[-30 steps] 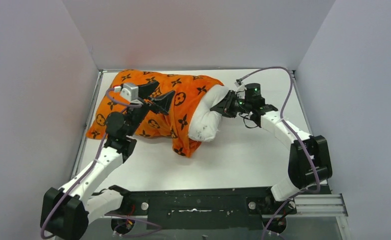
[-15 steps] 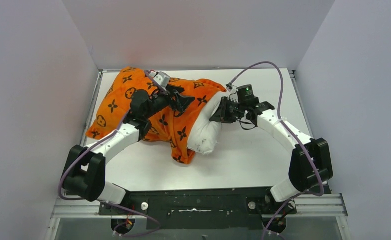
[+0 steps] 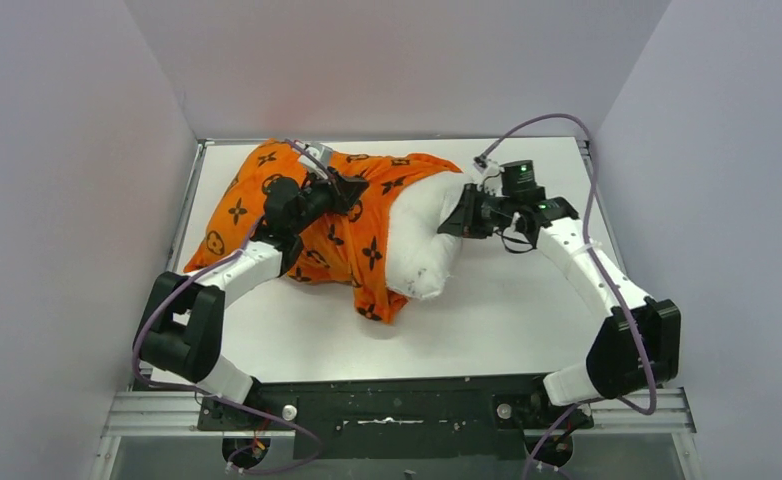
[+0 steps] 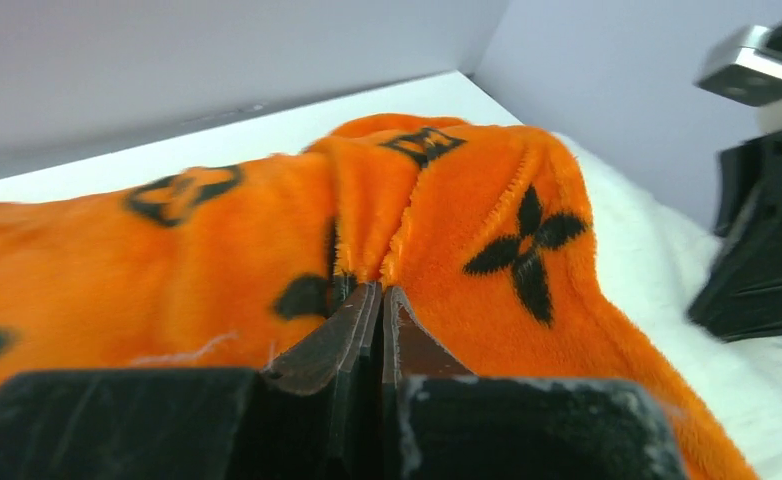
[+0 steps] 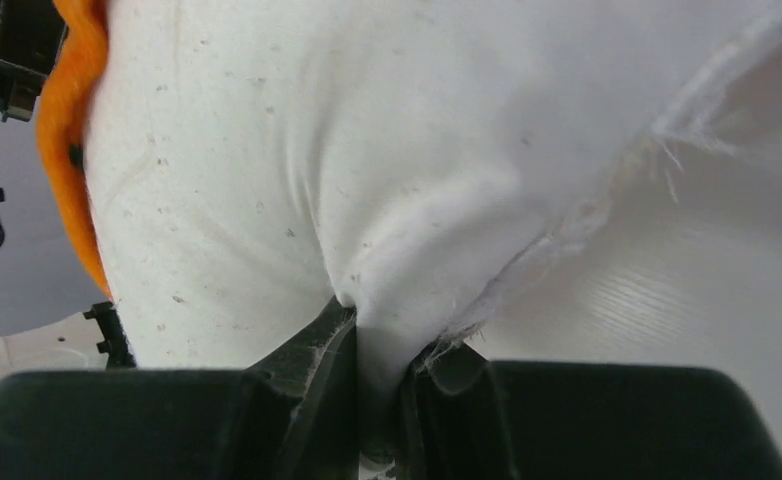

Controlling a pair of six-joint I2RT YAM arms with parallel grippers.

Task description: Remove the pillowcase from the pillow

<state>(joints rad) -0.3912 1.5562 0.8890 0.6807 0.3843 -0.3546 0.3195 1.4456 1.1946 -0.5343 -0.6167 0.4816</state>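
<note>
**Opposed grips, set to pull the cover off.**
Left gripper (image 4: 379, 292) is pinched closed on a fold of the pillowcase (image 3: 232, 230) at ten o'clock. Right gripper (image 5: 375, 318) clamps the bared pillow (image 3: 422, 245) corner at two o'clock (an anchor, I judge).

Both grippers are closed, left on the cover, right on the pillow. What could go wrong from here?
1. The left gripper pinches only a thin fold of the pillowcase; the plush may slip out under a pull.
2. The right gripper grips pillow fabric beside a frayed seam; a hard tug might tear it.
3. Most of the pillow sits inside the pillowcase, so it may drag along.
</note>
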